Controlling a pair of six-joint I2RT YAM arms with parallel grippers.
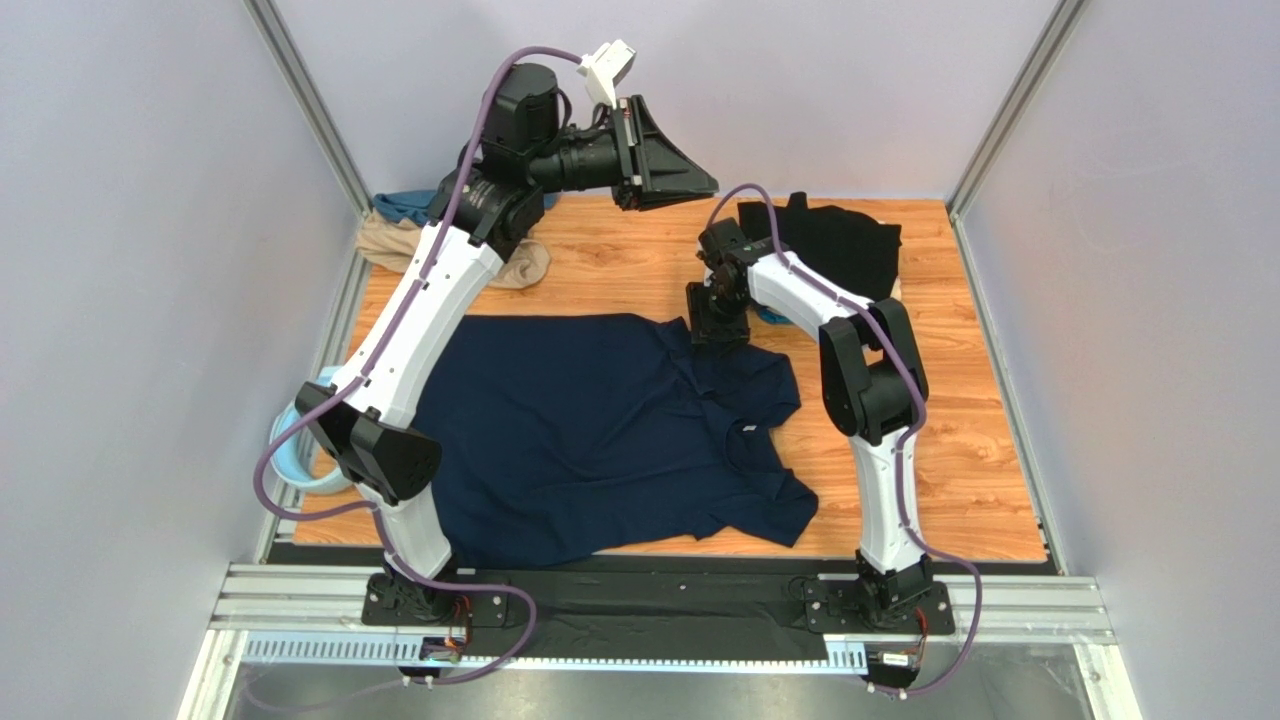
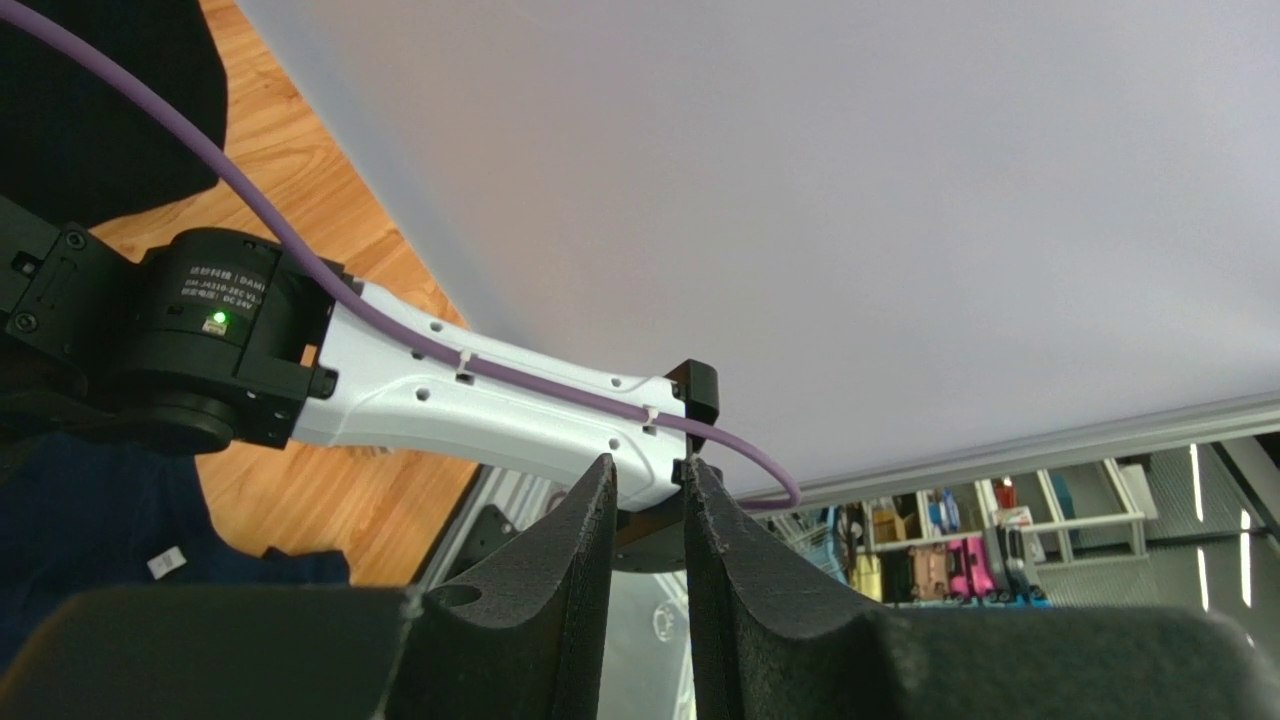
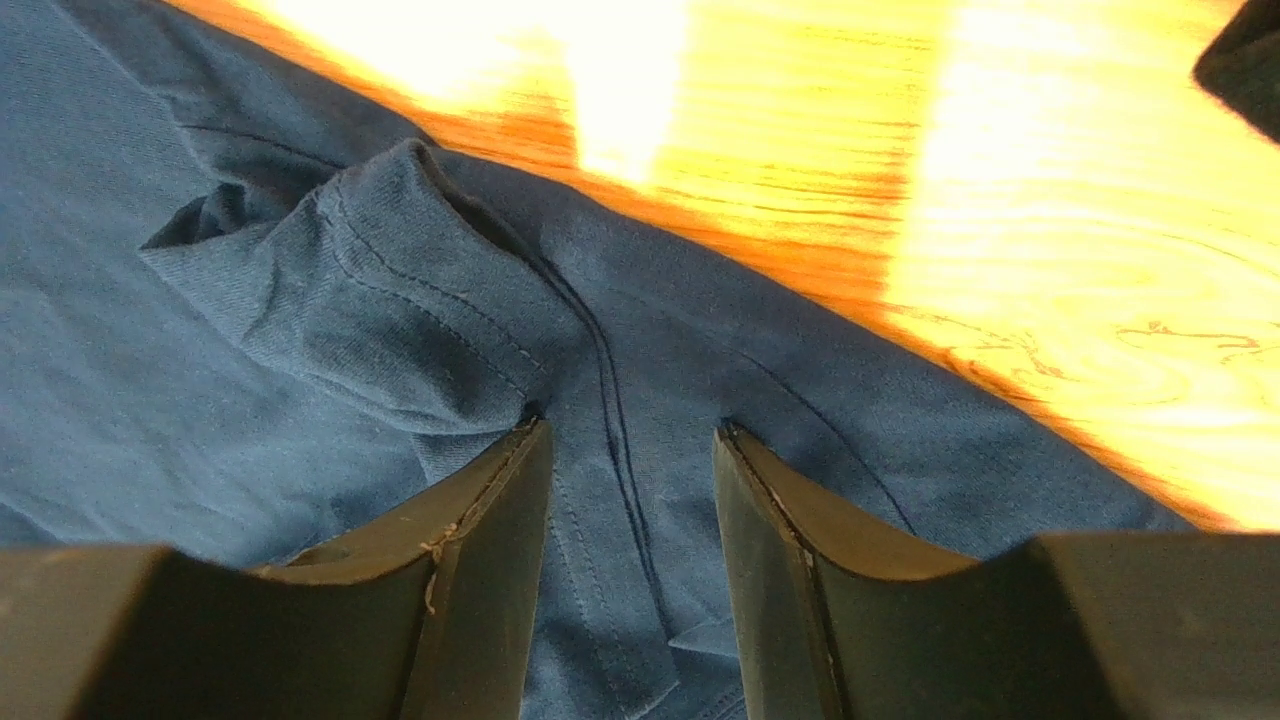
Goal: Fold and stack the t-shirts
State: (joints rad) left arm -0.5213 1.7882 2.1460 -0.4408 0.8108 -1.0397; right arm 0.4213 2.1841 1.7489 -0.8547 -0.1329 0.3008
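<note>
Closest to the lens, your right gripper (image 3: 628, 432) has its fingers (image 3: 489, 525) a moderate gap apart. The tips are down on the navy shirt (image 3: 226, 375), with a stitched seam (image 3: 609, 375) running flat between them. The cloth looks unpinched, though contact right at the tips is hard to read. A bunched fold (image 3: 346, 285) of the same cloth sits just left of the left finger. From above, that gripper is at the shirt's far right edge. The navy shirt lies spread mid-table (image 1: 962, 450), wrinkled toward the right, one sleeve reaching the near edge. Your left gripper (image 2: 649, 477) hangs high over the back of the table, pointing right, fingers a narrow gap apart with nothing between them. Its camera sees the right arm (image 2: 496, 398) and the wall (image 2: 827, 180). The black shirt (image 1: 842, 248) is crumpled at the far right corner, behind the right arm. The teal shirt (image 1: 403, 203) and tan shirt (image 1: 394, 240) are heaped in the far left corner, touching. A pale ring (image 1: 293, 458) sits at the left edge, partly hidden by the left arm (image 1: 421, 315).
</note>
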